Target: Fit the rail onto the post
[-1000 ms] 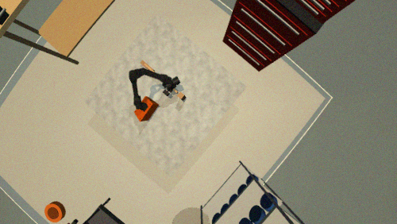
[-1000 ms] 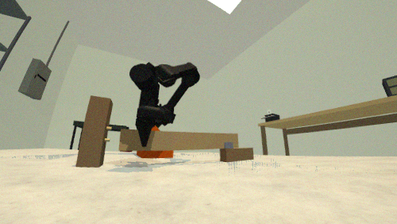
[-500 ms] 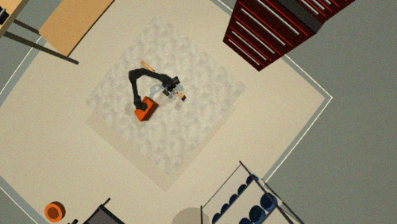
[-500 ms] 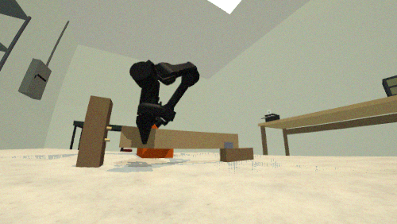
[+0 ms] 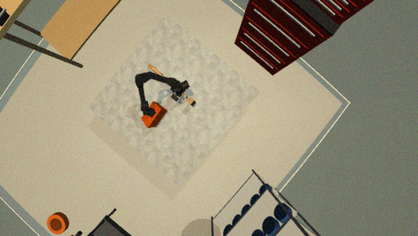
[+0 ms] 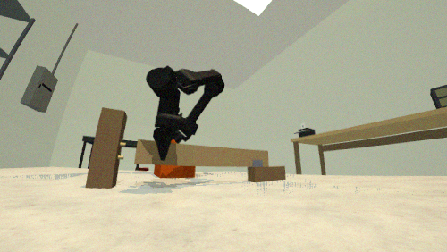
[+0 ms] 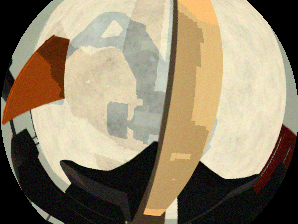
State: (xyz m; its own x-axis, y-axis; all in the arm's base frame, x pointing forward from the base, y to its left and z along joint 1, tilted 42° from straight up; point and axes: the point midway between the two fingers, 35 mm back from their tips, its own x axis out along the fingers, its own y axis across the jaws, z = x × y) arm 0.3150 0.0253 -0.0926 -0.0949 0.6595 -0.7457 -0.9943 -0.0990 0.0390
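The tan rail (image 6: 215, 155) (image 7: 187, 90) is held off the floor at its near end. It looks close to level, with that end slightly higher in the exterior view. Its far end is behind the grey-blue bracket (image 6: 257, 163) on the low footboard block (image 6: 273, 173); how deep it sits is hard to tell. The brown post (image 6: 105, 149) stands upright at the left. Its upper peg (image 6: 122, 144) and lower peg (image 6: 121, 157) point at the rail end and show bare, with a small gap between. My gripper (image 6: 163, 156) (image 7: 167, 146) is shut on the rail near that end. The holes are hidden.
The orange arm base (image 5: 154, 115) (image 6: 174, 172) (image 7: 37, 80) stands beside the rail, behind it in the exterior view. The arm (image 5: 160, 77) arches above the rail. A dark red striped rack (image 5: 284, 33) and a wooden bench (image 5: 79, 25) stand farther off.
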